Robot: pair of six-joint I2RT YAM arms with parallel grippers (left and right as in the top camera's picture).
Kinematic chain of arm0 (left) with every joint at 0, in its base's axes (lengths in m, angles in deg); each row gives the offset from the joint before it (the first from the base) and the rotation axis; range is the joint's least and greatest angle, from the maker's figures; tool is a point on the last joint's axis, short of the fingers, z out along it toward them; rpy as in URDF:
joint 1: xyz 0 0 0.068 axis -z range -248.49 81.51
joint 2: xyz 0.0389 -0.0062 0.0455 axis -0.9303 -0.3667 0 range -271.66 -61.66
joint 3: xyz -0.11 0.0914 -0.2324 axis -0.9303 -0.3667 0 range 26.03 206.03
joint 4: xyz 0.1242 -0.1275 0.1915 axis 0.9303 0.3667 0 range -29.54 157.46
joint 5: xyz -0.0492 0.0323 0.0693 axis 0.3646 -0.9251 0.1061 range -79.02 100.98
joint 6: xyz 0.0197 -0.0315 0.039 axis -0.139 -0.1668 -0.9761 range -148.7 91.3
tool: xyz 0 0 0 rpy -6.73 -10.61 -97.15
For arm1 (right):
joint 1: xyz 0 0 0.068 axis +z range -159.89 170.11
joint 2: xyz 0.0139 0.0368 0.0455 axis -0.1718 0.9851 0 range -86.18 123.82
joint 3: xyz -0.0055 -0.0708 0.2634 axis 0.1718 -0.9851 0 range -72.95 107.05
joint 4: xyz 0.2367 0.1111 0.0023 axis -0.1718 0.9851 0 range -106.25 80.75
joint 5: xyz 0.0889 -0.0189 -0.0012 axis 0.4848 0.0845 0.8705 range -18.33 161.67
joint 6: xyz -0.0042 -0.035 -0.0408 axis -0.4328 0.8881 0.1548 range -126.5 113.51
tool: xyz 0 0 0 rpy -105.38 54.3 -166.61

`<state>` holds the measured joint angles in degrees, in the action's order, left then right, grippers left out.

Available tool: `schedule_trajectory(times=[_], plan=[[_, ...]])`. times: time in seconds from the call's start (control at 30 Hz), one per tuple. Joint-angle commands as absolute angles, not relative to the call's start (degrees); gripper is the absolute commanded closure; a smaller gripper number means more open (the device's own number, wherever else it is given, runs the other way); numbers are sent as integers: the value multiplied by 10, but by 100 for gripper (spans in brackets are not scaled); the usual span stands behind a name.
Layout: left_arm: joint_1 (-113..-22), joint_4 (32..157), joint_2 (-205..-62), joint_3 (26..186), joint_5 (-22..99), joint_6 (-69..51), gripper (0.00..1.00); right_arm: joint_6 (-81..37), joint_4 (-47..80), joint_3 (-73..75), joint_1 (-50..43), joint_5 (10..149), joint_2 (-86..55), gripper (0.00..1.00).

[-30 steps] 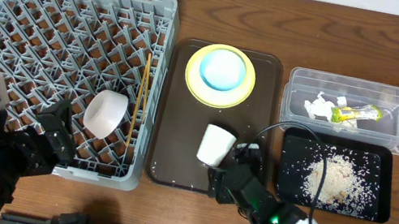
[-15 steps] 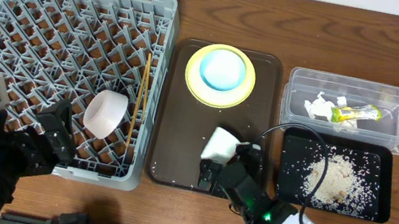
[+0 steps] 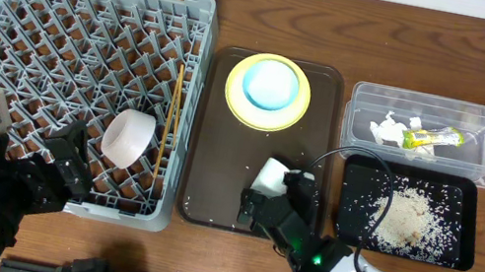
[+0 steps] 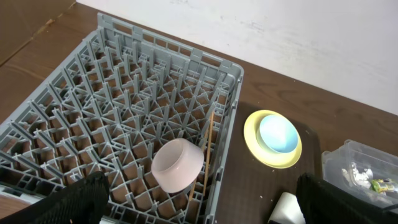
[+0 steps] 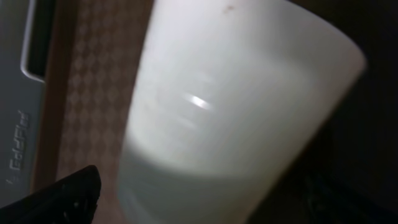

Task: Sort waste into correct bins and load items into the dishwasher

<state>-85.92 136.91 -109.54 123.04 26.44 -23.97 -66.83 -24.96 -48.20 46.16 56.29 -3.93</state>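
White cup (image 3: 273,174) sits tilted on the brown tray (image 3: 213,191), near its front edge, with the right claw (image 3: 274,194) wide open around it. The left claw (image 4: 202,194) hangs wide open and empty over the front of the grey rack (image 3: 62,24), near the bowl (image 3: 128,139) lying in it.

There are raised letters, turned sideways, on the grey dish rack (image 5: 15,146) at the left, too blurry to read. The print on the snack wrapper (image 3: 432,138) is too small to read.
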Motion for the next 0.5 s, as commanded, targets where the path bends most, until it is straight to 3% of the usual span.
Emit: schedule_trajectory(times=[0.0,0.47], plan=[[-861,1367,-1096,1233,261,-235,3,-686,-209,-490,464,575,-58,1],[-861,1367,-1096,1233,261,-235,3,-667,-149,-490,457,506,-90,6]])
